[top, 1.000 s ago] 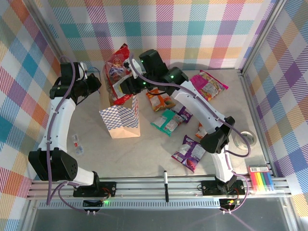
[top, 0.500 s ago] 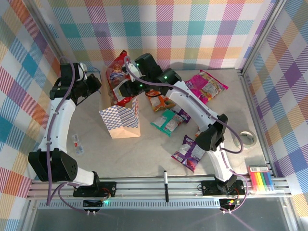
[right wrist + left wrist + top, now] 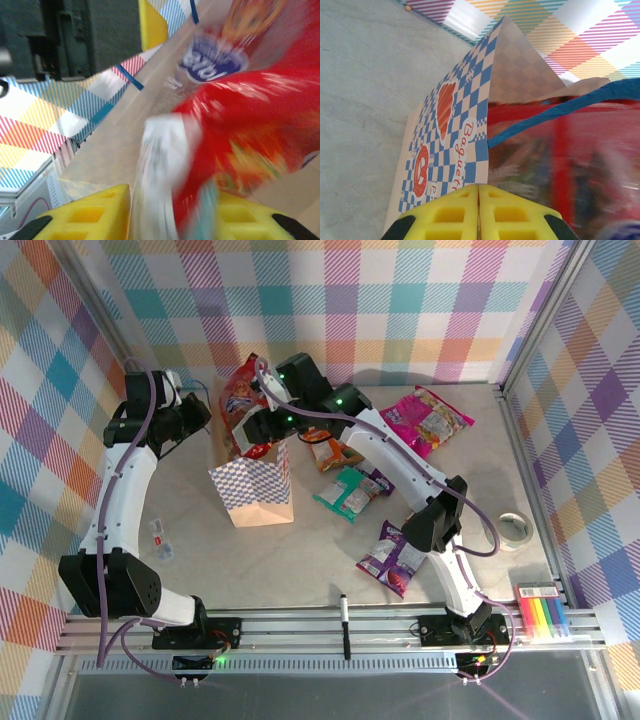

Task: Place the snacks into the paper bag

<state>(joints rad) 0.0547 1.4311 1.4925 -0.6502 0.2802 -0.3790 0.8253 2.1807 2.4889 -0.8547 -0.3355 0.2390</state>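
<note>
Top external view puts the red packet [image 3: 243, 400] at the far left of the bench [image 3: 300, 570], long axis upright, its lower end inside the mouth of the paper bag [image 3: 250, 490] and its top tipped toward the far edge. The right arm's fingers [image 3: 85, 212] reach it from the right side of the bench and sit right over the bag's mouth, so a release would drop the packet straight down, I judge. Right wrist view adds that the packet lies between those part-open fingers; blur hides whether they grip it. Left wrist view shows the left arm's fingers [image 3: 450, 215] pressed together on the bag's rim. Remaining snacks, pink [image 3: 430, 420], orange [image 3: 333, 448], teal [image 3: 345, 492] and purple [image 3: 393, 558], lie right of the bag.
</note>
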